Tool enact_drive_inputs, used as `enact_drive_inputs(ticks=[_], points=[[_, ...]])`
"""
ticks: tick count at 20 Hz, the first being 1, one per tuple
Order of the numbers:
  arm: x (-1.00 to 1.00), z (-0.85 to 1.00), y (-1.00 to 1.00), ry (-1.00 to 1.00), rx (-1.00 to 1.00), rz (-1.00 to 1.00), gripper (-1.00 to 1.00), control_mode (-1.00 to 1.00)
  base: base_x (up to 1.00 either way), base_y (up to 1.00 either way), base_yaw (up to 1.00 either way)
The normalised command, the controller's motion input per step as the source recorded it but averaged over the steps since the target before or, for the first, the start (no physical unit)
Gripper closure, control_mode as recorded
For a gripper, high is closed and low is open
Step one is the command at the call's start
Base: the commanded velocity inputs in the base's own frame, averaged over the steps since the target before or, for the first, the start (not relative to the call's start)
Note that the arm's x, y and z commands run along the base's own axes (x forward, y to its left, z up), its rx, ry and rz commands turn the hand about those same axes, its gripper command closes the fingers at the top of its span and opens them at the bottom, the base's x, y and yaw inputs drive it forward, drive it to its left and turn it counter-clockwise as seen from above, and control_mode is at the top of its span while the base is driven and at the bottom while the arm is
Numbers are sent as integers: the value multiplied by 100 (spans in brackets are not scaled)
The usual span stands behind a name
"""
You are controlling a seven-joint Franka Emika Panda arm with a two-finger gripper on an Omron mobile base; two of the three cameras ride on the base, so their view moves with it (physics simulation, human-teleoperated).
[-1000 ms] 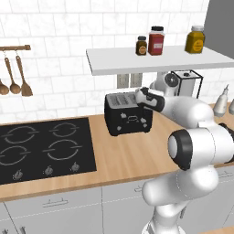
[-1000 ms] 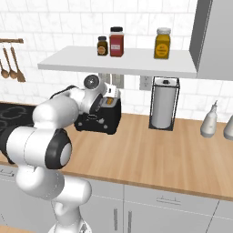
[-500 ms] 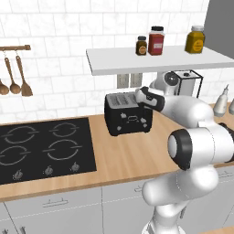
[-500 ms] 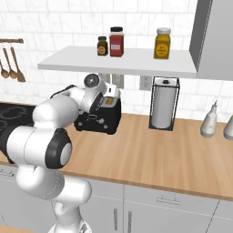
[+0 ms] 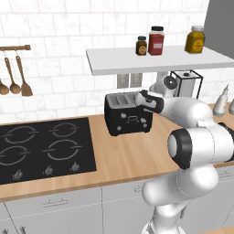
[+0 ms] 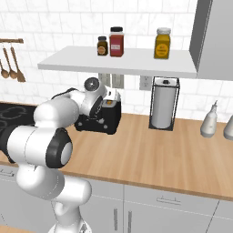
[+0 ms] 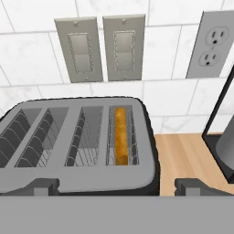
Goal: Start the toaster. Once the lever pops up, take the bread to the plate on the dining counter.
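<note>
The bread [image 7: 120, 135] sits low in the slot of the toaster [image 7: 77, 146] nearest my right finger, only its tan top edge showing just ahead of my gripper [image 7: 118, 186]. I judge toasting done or under way; lifting and carrying remain. My fingers [image 7: 192, 186] stand spread, holding nothing.

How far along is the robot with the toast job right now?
Early. The bread sits deep in the rightmost slot of the toaster, and the gripper hovers open above the toaster's near edge, holding nothing. Lifting the slice out and carrying it to the plate are left.
</note>
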Motion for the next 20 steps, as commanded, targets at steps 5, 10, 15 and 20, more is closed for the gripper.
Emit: enact_drive_inputs(ticks=[5, 10, 15, 20], points=[[-1, 0, 0, 0, 0, 0, -100, -100, 0, 0, 0], [0, 0, 0, 0, 0, 0, -100, -100, 0, 0, 0], [0, 0, 0, 0, 0, 0, -100, -100, 0, 0, 0], [0, 0, 0, 0, 0, 0, -100, -100, 0, 0, 0]])
